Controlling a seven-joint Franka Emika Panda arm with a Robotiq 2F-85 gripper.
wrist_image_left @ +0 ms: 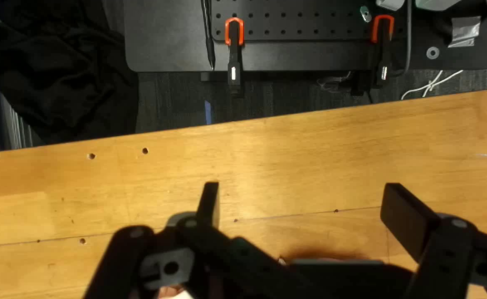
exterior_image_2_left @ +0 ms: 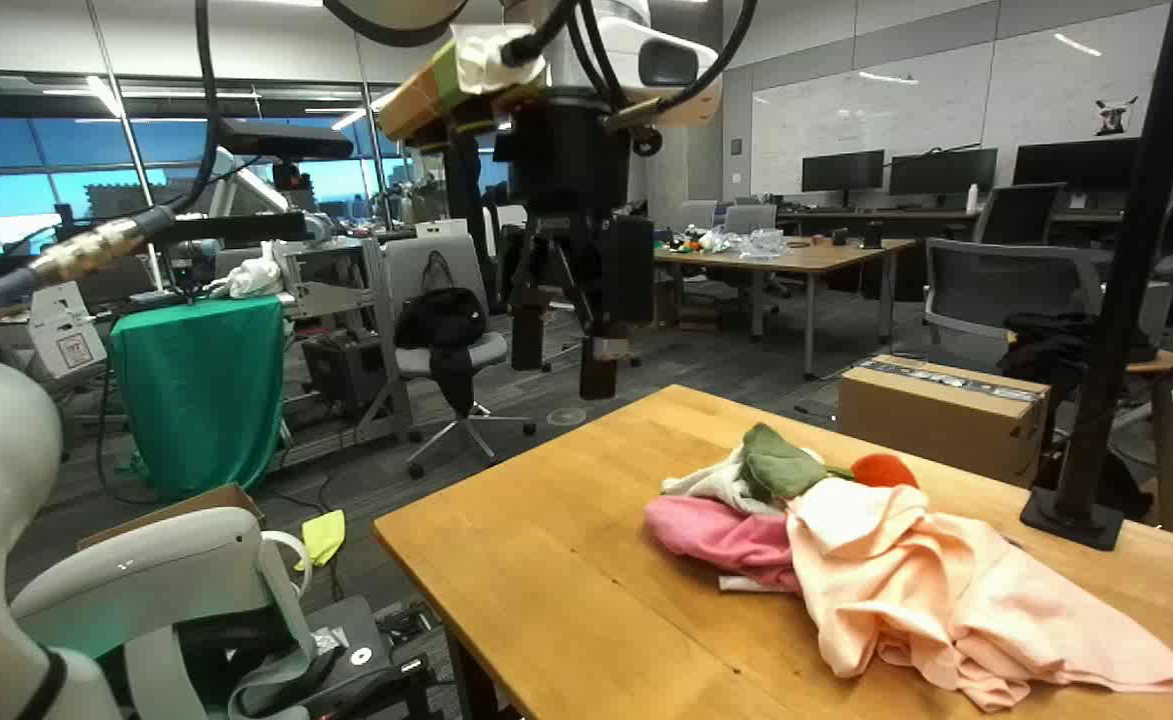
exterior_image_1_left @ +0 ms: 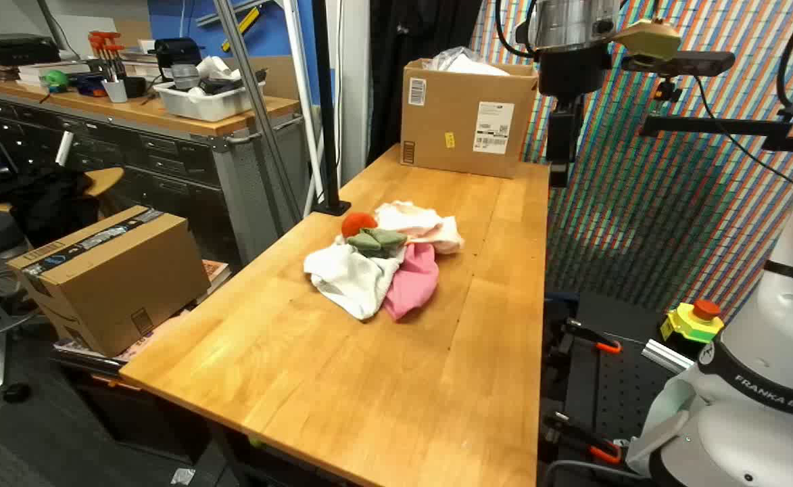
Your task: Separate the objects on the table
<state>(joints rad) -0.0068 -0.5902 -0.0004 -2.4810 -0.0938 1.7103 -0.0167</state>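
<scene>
White arm (exterior_image_1_left: 775, 325), lower part at side edge of both exterior views, stretch above it partly cropped. Wrist (exterior_image_1_left: 575, 26) high at top edge, pointing straight down. Black gripper (exterior_image_2_left: 563, 358) hanging vertical below. Fingers (wrist_image_left: 407, 220) spread wide, roughly parallel, broad gap between.

Bare wood stretches wide across the near end of a long table (exterior_image_1_left: 342, 399) and down the side by the robot arm (exterior_image_1_left: 768, 372), leaving open lanes to a crowded middle. There a white cloth (exterior_image_1_left: 352, 274), pink cloth (exterior_image_1_left: 413, 284) and peach cloth (exterior_image_2_left: 906, 590) lie bunched together, a green piece (exterior_image_2_left: 778, 465) and an orange item (exterior_image_1_left: 357, 224) packed in with them (tight quarters for reaching in). A black pole (exterior_image_2_left: 1139, 250) stands near them at the opposite edge; a cardboard box (exterior_image_1_left: 460, 115) occupies the far end. Overhead, the gripper (wrist_image_left: 303, 201) hangs clear, jaws wide apart.
</scene>
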